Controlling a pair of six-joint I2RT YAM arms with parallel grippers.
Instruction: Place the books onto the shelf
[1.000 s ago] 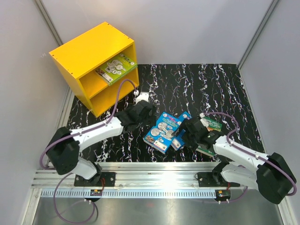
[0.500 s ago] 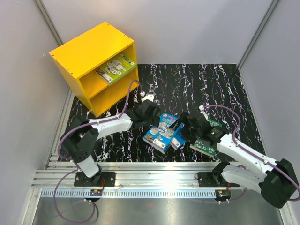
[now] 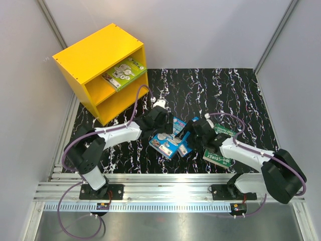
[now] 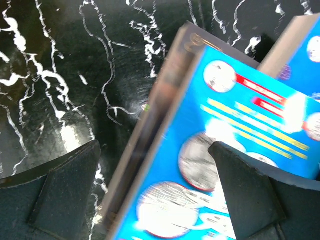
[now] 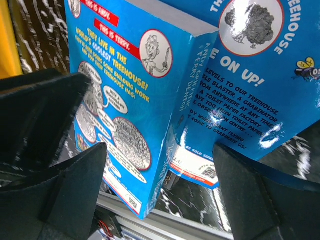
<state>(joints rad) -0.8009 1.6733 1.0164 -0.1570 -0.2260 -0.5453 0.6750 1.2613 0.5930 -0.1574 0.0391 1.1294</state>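
Bright, even light, seemingly from overhead; glare whitens the blurred blue book (image 4: 235, 145) at the left wrist.

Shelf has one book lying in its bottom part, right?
No. The shelf has one book lying in its top part, not the bottom. The top view shows it.
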